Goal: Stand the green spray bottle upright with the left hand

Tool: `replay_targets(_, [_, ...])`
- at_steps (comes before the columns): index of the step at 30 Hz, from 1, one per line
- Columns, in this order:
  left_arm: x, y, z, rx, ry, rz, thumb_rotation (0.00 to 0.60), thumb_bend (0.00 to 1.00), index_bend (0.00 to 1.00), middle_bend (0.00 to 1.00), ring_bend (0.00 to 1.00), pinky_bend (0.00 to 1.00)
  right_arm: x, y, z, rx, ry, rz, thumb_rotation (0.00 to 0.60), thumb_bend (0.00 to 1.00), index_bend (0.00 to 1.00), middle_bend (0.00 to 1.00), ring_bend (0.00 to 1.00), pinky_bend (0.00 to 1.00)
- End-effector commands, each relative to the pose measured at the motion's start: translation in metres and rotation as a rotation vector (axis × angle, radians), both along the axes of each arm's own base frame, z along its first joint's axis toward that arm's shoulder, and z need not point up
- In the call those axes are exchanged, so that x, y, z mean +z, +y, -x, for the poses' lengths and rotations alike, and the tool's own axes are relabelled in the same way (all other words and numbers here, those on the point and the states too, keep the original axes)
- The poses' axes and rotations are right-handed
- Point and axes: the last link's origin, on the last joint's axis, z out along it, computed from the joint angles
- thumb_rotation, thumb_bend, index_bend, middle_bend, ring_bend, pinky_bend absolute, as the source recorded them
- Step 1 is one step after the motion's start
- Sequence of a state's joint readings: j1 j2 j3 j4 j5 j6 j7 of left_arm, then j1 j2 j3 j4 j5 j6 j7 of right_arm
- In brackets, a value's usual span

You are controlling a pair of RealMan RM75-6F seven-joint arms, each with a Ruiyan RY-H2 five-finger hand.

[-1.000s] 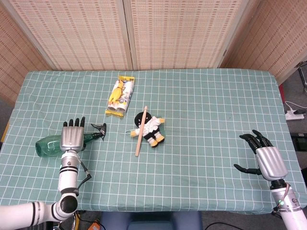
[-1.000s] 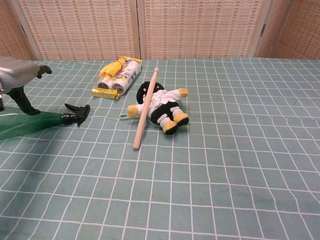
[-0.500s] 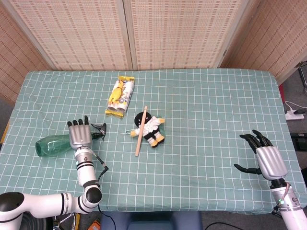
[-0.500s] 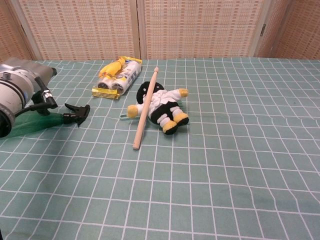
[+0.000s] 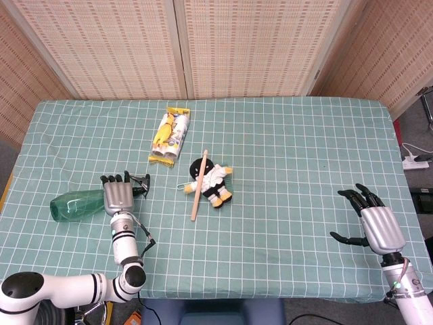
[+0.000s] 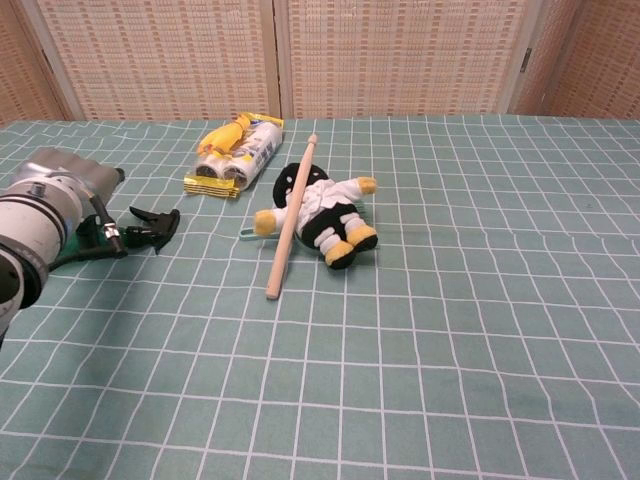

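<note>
Left hand [image 5: 118,195] lay over the neck of the green spray bottle [image 5: 76,205], fingers draped across it; whether it gripped the bottle could not be told. The bottle lay on its side on the checked tablecloth [image 5: 284,149], black trigger [image 6: 152,227] pointing toward the plush doll [image 5: 211,181]. Right hand [image 5: 372,220] hovered well apart, fingers spread, holding nothing.
</note>
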State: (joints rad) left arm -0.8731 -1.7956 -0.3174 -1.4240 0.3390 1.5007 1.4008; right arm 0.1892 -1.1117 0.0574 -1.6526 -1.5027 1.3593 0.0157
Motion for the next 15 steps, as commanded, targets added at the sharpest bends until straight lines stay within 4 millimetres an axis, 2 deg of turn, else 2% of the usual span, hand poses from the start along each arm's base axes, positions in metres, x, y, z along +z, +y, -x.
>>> replay_targets(1, [-0.006, 0.003, 0.003, -0.007, 0.019, 0.014, 0.600, 0.21, 0.00, 0.17, 0.16, 0.15, 0.000, 0.000, 0.000, 0.001, 0.000, 0.002, 0.600, 0.00, 0.19, 0.21, 0.06, 0.19])
replay_targets(8, [-0.014, 0.019, 0.012, -0.006, 0.089, 0.009, 0.600, 0.21, 0.00, 0.22, 0.18, 0.15, 0.001, 0.000, 0.000, 0.009, -0.014, 0.006, 0.600, 0.00, 0.19, 0.21, 0.06, 0.19])
replay_targets(11, [-0.017, 0.021, 0.018, -0.003, 0.121, 0.013, 0.600, 0.22, 0.01, 0.28, 0.21, 0.15, 0.000, 0.000, 0.001, 0.008, -0.009, 0.006, 0.600, 0.00, 0.19, 0.21, 0.06, 0.19])
replay_targets(15, [-0.021, 0.025, 0.025, 0.036, 0.116, 0.019, 0.600, 0.22, 0.01, 0.29, 0.21, 0.15, 0.000, -0.001, 0.001, 0.008, -0.002, 0.009, 0.600, 0.00, 0.19, 0.21, 0.06, 0.19])
